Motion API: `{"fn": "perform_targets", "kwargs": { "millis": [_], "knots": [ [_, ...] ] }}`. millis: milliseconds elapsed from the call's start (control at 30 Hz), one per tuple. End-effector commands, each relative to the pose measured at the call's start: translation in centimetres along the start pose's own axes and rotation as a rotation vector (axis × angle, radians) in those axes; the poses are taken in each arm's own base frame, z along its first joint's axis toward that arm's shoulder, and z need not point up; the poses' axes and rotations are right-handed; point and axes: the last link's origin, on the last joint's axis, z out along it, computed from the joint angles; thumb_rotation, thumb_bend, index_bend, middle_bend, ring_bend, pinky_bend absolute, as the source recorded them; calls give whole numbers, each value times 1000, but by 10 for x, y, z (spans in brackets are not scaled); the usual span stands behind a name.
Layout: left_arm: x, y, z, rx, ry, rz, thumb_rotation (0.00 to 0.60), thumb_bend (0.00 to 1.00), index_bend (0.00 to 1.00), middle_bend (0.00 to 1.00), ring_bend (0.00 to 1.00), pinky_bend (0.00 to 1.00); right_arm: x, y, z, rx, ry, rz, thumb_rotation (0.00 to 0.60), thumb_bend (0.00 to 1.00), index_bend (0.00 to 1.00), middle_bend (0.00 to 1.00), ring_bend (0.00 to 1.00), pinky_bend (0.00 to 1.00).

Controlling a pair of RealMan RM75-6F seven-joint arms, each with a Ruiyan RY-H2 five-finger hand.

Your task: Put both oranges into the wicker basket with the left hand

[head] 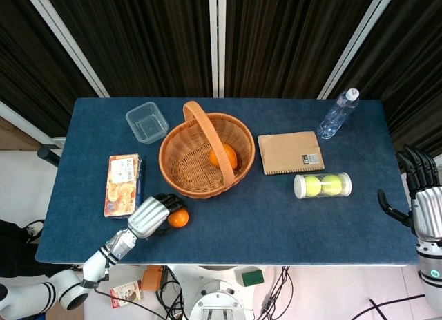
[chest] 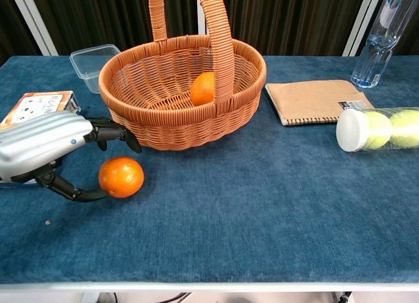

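Note:
One orange (head: 224, 156) (chest: 203, 88) lies inside the wicker basket (head: 181, 166) (chest: 170, 123), partly behind the handle. The second orange (head: 179, 218) (chest: 121, 177) sits on the blue cloth just in front of the basket's left side. My left hand (head: 152, 215) (chest: 49, 146) is at that orange from the left, fingers spread over its top and thumb reaching under its near side; the orange rests on the table. My right hand (head: 423, 195) hangs past the table's right edge, fingers apart, holding nothing.
A cracker box (head: 123, 184) (chest: 33, 106) lies left of my left hand. A clear plastic tub (head: 146, 121) stands at the back left. A brown notebook (head: 291, 152), a tube of tennis balls (head: 322, 185) and a water bottle (head: 338, 114) occupy the right half.

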Motion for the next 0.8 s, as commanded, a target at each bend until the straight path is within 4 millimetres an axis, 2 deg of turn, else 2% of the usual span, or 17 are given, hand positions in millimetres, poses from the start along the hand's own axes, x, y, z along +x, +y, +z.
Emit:
{"fn": "perform_targets", "kwargs": {
  "millis": [33,200,267,367,567,667,800],
  "knots": [
    [-3,1,3,-5,-19,-1,600,201,276,268,223,371,-1,0,0,-1,-1,0,600,379,0,0,0,0],
    [-6,3,5,-8,-30,1,600,206,298,297,261,398,0,0,0,-3,3,-5,600,379,0,0,0,0],
    [-5,3,6,-5,-12,-7,600,211,343,348,304,433,0,0,0,-3,5,-6,600,378,0,0,0,0],
    [-4,3,5,0,-6,-11,600,238,465,461,409,512,1,0,0,4,14,1,600,379,0,0,0,0],
    [1,4,-2,-4,19,-14,600,263,515,520,473,559,0,0,0,18,31,8,600,382,0,0,0,0],
    [9,7,-9,-20,58,-27,600,264,515,523,476,561,1,0,0,17,32,8,600,382,0,0,0,0],
    [37,11,-27,-47,155,-48,600,264,515,525,477,561,1,0,0,17,33,8,600,383,0,0,0,0]
  ]
}}
